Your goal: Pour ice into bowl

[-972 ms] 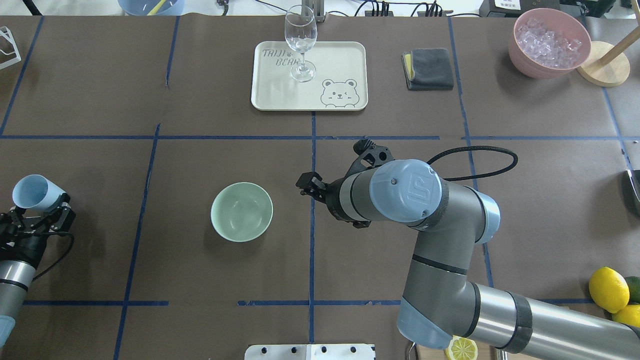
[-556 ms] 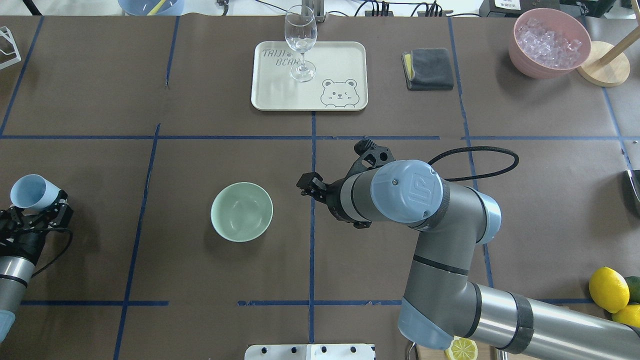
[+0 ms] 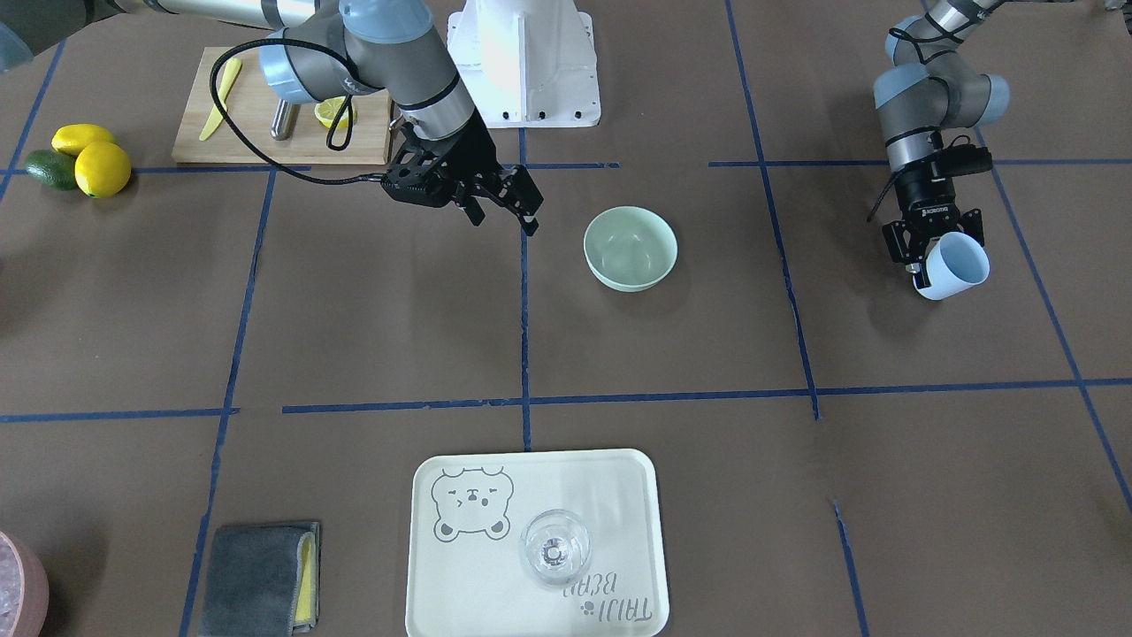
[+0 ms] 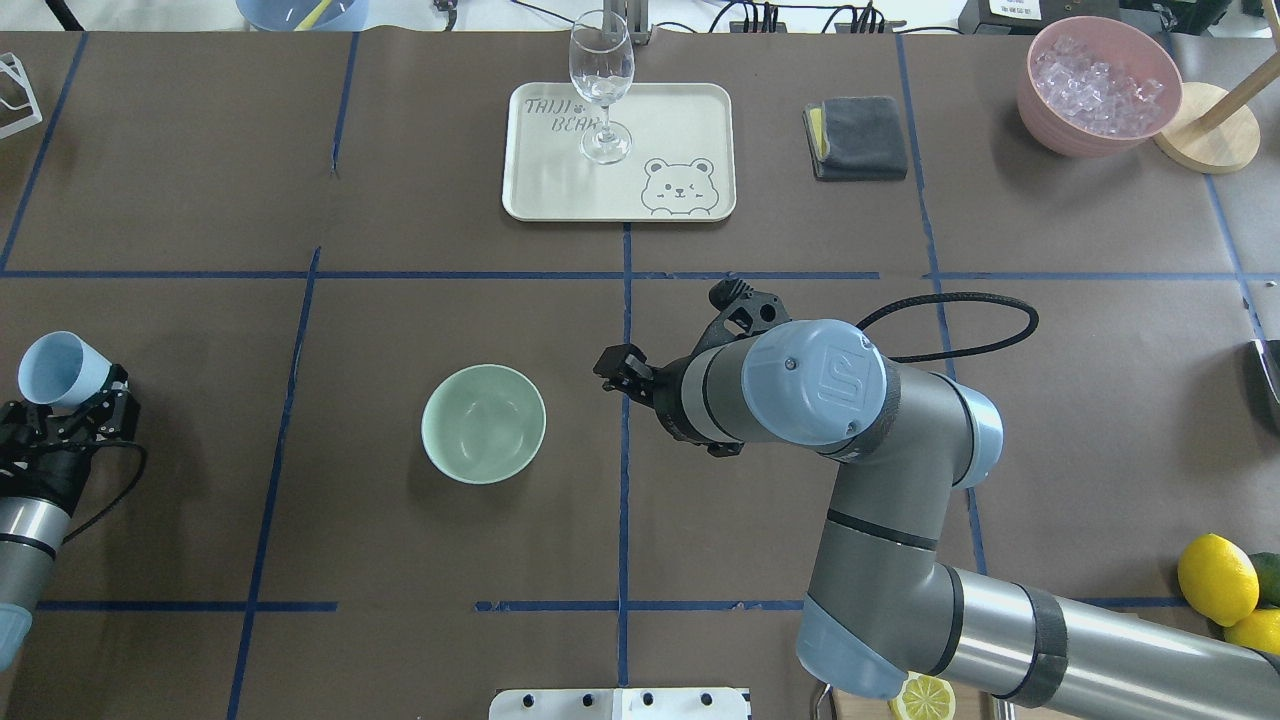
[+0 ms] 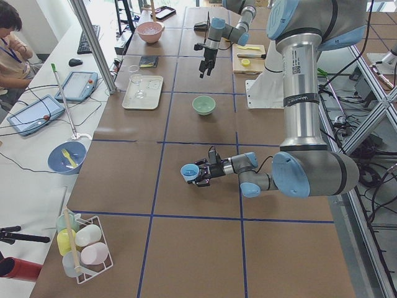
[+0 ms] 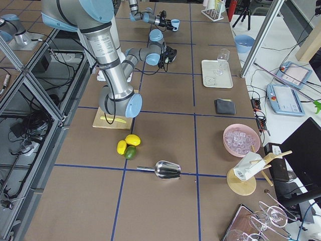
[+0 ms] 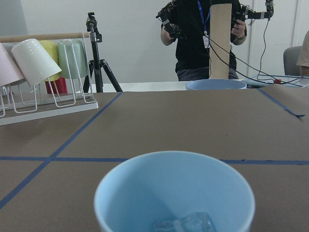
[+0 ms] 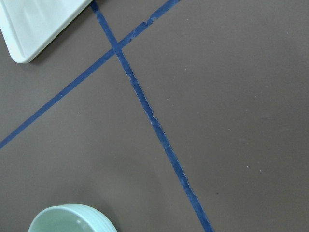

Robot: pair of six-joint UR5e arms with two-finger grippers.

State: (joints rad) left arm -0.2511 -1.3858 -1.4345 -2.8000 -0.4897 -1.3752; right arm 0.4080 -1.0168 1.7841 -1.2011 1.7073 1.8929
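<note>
Ice (image 7: 186, 223) lies in the bottom of the blue cup (image 4: 52, 368). The left fingers (image 4: 112, 390) are clamped on the cup and hold it tilted over the open table, well apart from the bowl (image 4: 484, 423). Right fingers (image 3: 528, 208) hang spread wide and empty near the bowl, above a tape line (image 4: 624, 330).

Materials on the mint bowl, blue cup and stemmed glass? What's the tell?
mint bowl: likely plastic or melamine, matte; opaque, soft even sheen, no sharp glints.
blue cup: probably matte plastic too; thin wall, uniform colour.
stemmed glass: glass, possibly clear acrylic; see-through, bright highlights.
</note>
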